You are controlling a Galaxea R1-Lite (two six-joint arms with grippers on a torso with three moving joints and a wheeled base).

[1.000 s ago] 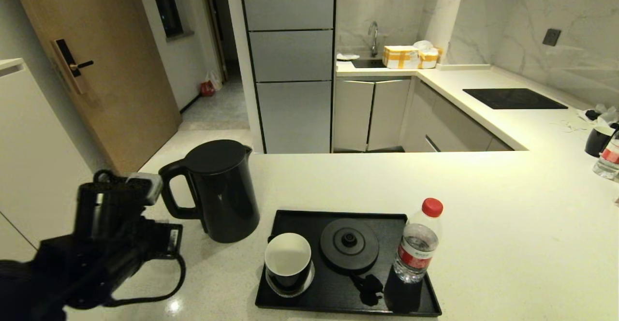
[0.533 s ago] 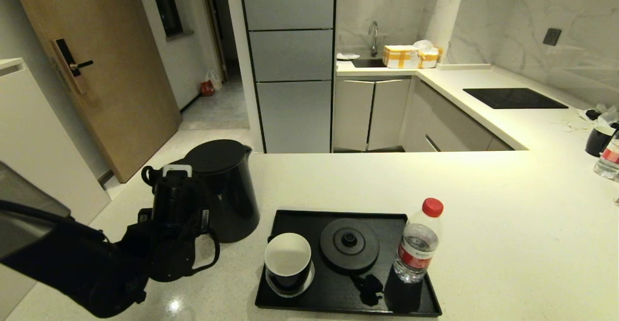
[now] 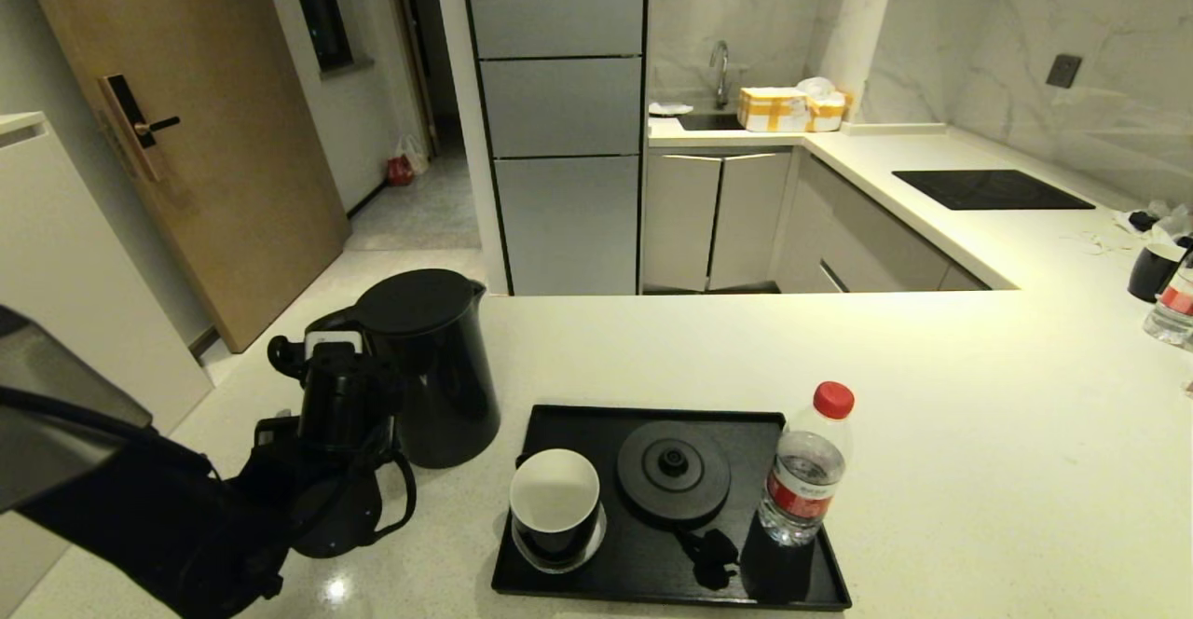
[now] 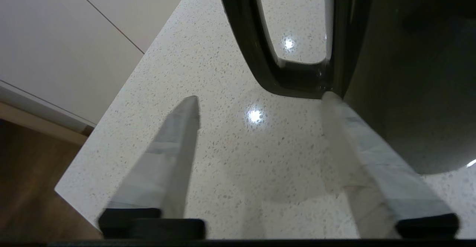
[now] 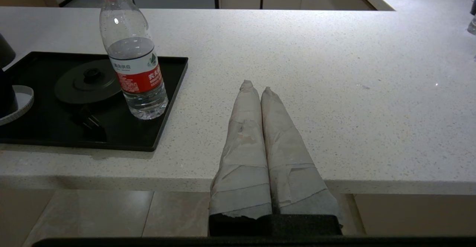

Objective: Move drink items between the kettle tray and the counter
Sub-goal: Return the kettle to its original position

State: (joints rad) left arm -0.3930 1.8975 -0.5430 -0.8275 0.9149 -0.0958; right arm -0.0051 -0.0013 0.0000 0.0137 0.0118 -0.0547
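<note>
The tall black kettle (image 3: 433, 367) stands on the speckled counter (image 3: 932, 395), left of the black kettle tray (image 3: 652, 558). The round base disc (image 3: 673, 470) on the tray is bare. At the tray's right end stands the red-capped bottle (image 3: 803, 470), also seen in the right wrist view (image 5: 134, 64). My left arm (image 3: 326, 433) is at the kettle's handle side. Its gripper (image 4: 259, 99) is nearly level and open, one finger beside the handle's (image 4: 245, 35) lower end and holding nothing. My right gripper (image 5: 256, 85) is shut and empty over the counter's front edge, right of the tray (image 5: 163, 102).
A black cup with a white inside (image 3: 555, 502) sits on the tray's left end. At the far right stand another dark cup (image 3: 1154, 269) and a second bottle (image 3: 1174, 307). The black hob panel (image 3: 993, 190) lies at the back right.
My left arm has shifted slightly near the kettle's handle and turned its gripper. Kettle, bottle and cup have not moved.
</note>
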